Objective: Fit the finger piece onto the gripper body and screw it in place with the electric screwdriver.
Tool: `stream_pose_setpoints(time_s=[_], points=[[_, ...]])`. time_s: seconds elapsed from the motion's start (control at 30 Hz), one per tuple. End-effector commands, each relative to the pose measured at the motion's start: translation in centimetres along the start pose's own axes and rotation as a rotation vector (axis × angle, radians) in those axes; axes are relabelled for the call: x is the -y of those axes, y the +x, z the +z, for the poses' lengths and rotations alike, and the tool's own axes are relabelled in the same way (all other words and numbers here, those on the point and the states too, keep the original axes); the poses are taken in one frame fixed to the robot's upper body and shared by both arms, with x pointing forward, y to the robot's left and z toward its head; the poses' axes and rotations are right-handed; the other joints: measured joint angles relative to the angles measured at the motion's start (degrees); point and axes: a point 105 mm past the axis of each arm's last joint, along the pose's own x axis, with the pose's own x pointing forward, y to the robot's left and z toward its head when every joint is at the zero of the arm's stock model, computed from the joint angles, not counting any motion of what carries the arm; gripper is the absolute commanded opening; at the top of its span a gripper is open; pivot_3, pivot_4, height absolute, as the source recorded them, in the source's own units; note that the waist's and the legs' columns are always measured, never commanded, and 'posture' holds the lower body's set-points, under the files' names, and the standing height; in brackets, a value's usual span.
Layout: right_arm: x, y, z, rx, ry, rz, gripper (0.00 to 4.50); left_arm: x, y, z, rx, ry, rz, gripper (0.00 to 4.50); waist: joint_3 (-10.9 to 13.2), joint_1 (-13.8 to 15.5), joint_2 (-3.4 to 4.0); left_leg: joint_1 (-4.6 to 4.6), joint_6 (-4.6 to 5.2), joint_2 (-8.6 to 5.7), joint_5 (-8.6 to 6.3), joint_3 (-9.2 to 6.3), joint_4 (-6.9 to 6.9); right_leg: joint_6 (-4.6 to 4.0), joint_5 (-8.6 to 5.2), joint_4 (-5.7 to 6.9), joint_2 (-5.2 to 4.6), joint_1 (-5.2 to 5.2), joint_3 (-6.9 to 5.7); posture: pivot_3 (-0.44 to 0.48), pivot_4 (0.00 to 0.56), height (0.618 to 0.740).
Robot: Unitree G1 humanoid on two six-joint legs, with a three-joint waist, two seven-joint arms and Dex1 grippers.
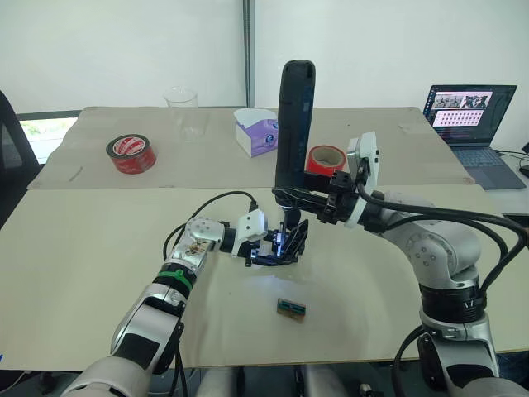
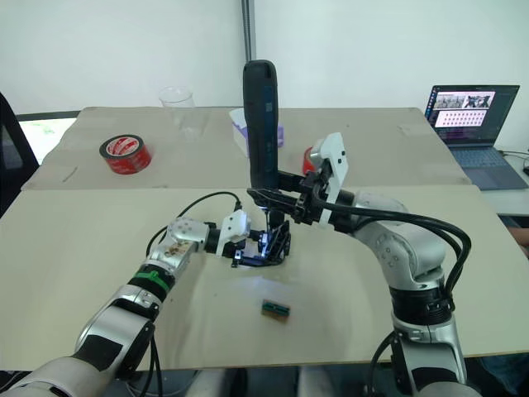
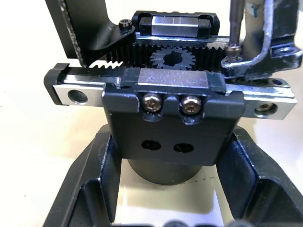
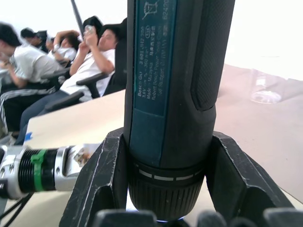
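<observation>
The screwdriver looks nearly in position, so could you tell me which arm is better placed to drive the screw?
The right. Its gripper already holds the screwdriver upright, with the bit down on a screw of the gripper body. The left gripper is occupied clamping that body steady on the table.

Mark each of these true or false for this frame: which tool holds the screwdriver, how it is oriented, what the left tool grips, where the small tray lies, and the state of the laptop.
1. The right tool holds the electric screwdriver. True.
2. The screwdriver lies flat on the table. False: it stands upright, bit down over the gripper body.
3. The left tool is shut on the gripper body. True.
4. The small tray sits on the far table beside the red tape roll. False: it lies on the near table, just in front of the gripper body.
5. The laptop is closed. False: it is open, with its screen lit.
</observation>
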Motion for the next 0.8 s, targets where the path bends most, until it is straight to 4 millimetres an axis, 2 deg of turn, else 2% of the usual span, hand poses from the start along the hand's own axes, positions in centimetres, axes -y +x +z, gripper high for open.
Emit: stream_pose_setpoints(time_s=[0.03, 0.5, 0.57, 0.8], points=[[-1.5, 0.2, 0.5, 0.031, -0.007, 0.039, 1.89, -0.3, 0.0, 0.8, 0.013, 0.039, 0.012, 2.28, 0.0, 0.0, 0.0, 0.0, 0.0, 0.0, 0.0, 0.0, 0.0, 0.0, 0.0, 0.0, 0.0, 0.0, 0.0, 0.0, 0.15, 0.74], [-1.9, -1.2, -1.7, -0.01, -0.046, 0.023, 1.89, -0.2, 0.3, 0.8, 0.018, 0.038, 0.008, 2.28, 0.0, 0.0, 0.0, 0.06, 0.0, -0.02, 0.0, 0.0, 0.0, 0.01, 0.0, -0.02, -0.01, 0.08, 0.0, 0.0, 0.15, 0.74], [-2.7, -1.4, -2.0, -0.015, -0.07, 0.068, 1.89, -0.2, 0.3, 0.8, 0.018, 0.038, 0.009, 2.28, 0.0, 0.0, 0.0, 0.09, 0.0, -0.02, 0.0, 0.0, -0.01, 0.01, 0.0, -0.02, 0.0, 0.1, 0.0, 0.0, 0.15, 0.74], [-3.4, -1.1, -2.1, -0.01, -0.043, 0.107, 1.89, -0.3, 0.2, 0.8, 0.017, 0.039, 0.012, 2.28, 0.0, 0.0, 0.0, 0.18, 0.0, -0.01, 0.0, 0.0, -0.01, 0.01, -0.01, -0.03, 0.01, 0.17, 0.01, 0.0, 0.15, 0.74]])
